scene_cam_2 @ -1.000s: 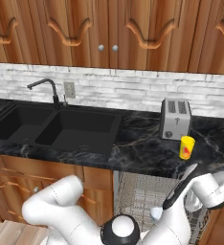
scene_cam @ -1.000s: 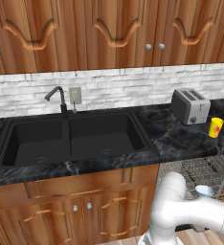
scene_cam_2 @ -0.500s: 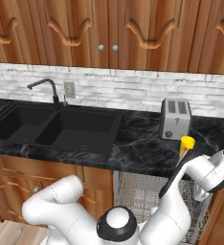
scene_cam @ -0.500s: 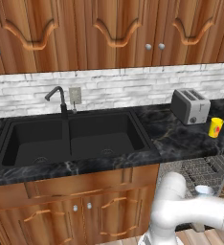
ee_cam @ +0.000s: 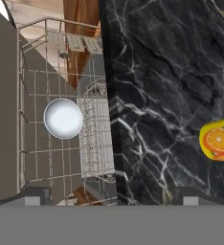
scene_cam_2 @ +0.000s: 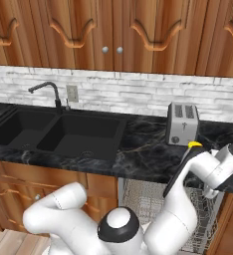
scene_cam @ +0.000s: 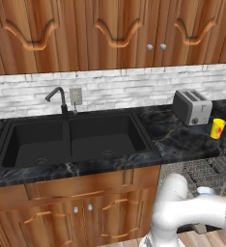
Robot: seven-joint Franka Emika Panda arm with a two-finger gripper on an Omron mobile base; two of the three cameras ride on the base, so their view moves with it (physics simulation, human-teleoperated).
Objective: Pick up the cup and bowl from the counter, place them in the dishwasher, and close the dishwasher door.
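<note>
The cup (scene_cam: pixel 217 128) is bright yellow with an orange-slice print; the counter (ee_cam: pixel 171 95) black, grey-veined; the bowl (ee_cam: pixel 63 118) pale white.

Black marble counter (scene_cam: pixel 182 140): toaster (scene_cam: pixel 191 107) at back, yellow cup (scene_cam: pixel 217 128) just beside it.

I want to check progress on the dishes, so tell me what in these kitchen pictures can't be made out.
- Cup: in the right base view the arm hides all but its rim; the hand view's edge cuts it off.
- Dishwasher door: not identifiable; the arm covers the space below the dishwasher racks.
- Bowl: clear in the hand view, a sliver behind the arm in the left base view.
- Claw: its opening can't be judged.
</note>
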